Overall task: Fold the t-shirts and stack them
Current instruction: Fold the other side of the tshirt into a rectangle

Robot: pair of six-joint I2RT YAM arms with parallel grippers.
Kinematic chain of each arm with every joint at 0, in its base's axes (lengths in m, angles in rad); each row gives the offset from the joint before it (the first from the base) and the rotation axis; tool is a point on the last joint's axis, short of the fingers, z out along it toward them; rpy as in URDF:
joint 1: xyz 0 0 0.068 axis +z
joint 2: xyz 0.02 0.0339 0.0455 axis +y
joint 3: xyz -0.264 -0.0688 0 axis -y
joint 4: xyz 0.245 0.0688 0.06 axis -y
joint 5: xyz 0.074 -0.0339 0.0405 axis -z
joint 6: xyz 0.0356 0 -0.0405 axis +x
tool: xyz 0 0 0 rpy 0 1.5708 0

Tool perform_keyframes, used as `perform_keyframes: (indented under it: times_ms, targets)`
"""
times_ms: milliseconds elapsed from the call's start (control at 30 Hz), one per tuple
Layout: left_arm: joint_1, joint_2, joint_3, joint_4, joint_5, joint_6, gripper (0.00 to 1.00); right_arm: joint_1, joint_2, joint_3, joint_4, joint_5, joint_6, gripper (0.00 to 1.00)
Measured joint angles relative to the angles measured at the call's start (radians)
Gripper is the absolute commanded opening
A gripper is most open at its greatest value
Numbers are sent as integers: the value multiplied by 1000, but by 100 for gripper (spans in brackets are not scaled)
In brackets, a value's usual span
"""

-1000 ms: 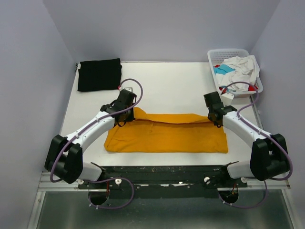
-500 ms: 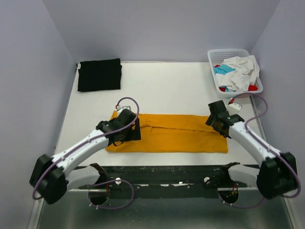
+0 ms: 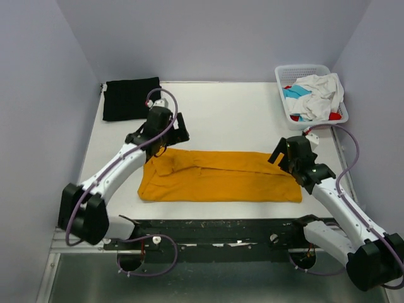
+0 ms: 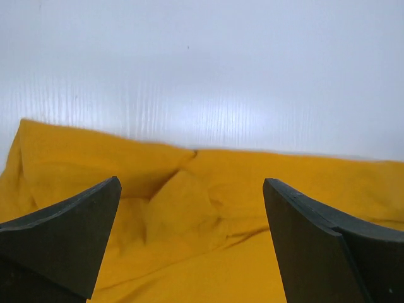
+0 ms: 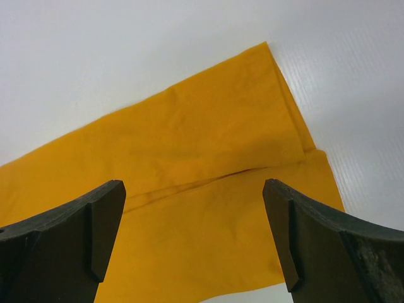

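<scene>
From above, the mustard-orange t-shirt (image 3: 221,177) lies as a long folded band on the counter (image 3: 233,117), stretched between the two claws. The left claw (image 3: 175,134) hangs over the band's far left corner, jaws spread wide and holding nothing. The right claw (image 3: 281,151) hangs over the far right corner, equally wide and empty. Beyond the left claw, well apart, a folded black t-shirt (image 3: 131,98) rests flat. Beyond the right claw stands a white lattice basket (image 3: 303,67) heaped with a white t-shirt (image 3: 319,88), a teal t-shirt (image 3: 293,93) and a sliver of red t-shirt (image 3: 341,117).

In the left wrist view the fingers (image 4: 69,233) stand far apart. Between them the orange cloth is rumpled into a small hump, with bare counter ahead of its edge.

In the right wrist view the fingers (image 5: 315,246) also gape. Ahead lies the shirt's corner, with an upper layer's edge running as a crease across the gap.

The cloth looks light, limp and thin. It will likely sag, and its layers may slip apart. The best hold is probably a pinch through all layers at the end corners. Nothing rests on the shirt. The left-side hump may want smoothing.
</scene>
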Motion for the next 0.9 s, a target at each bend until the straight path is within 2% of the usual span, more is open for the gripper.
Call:
perform_keyframes:
  times_ms: [33, 200, 367, 500, 600, 800, 900]
  targets:
    - [32, 108, 68, 10, 32, 10, 99, 0, 14, 0, 3, -10, -2, 100]
    - [78, 405, 266, 12, 157, 48, 99, 0, 47, 0, 10, -34, -12, 100]
    - [71, 492, 212, 5, 292, 56, 99, 0, 46, 0, 21, -34, -16, 100]
    - [55, 466, 98, 7, 342, 52, 98, 0, 45, 0, 21, -34, -16, 100]
    - [29, 386, -21, 26, 356, 45, 98, 0, 43, -2, 24, -34, -16, 100]
    - [-179, 82, -205, -31, 283, 17, 99, 0, 41, -11, 29, -33, -16, 100]
    - [-240, -9, -283, -50, 256, -21, 99, 0, 41, -13, 31, -34, -16, 100]
